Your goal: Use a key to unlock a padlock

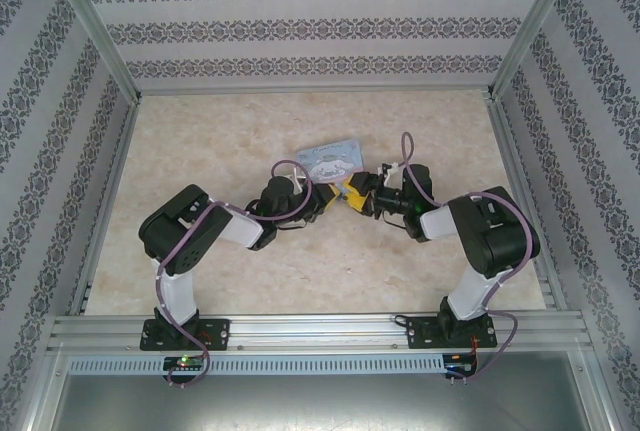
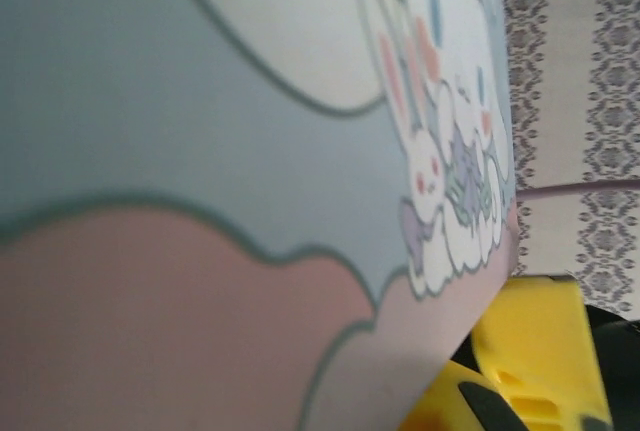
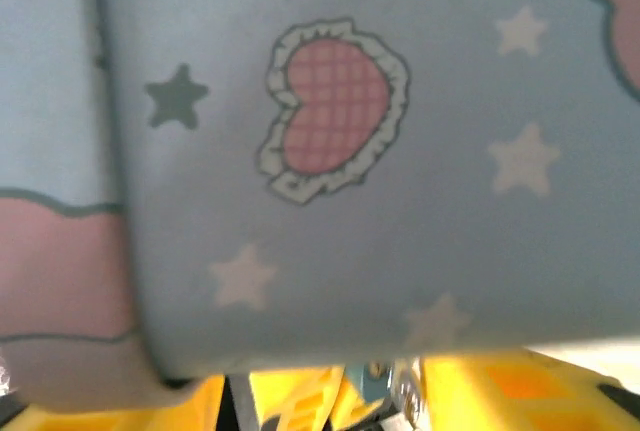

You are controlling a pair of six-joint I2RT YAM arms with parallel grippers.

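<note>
Padlock (image 3: 385,388) seems to be the small blue-and-silver bit low in the right wrist view, between yellow fingers (image 3: 520,396) and just under the tin (image 1: 335,159), though it is too blurred to be sure. Left gripper (image 1: 334,199) and right gripper (image 1: 353,194) meet tip to tip at the tin's near edge, over the middle of the table (image 1: 200,151). The left one is pressed together, and I cannot tell whether it pinches anything. The right one is spread.

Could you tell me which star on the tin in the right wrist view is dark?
The star left of the heart; the others are pale.
</note>
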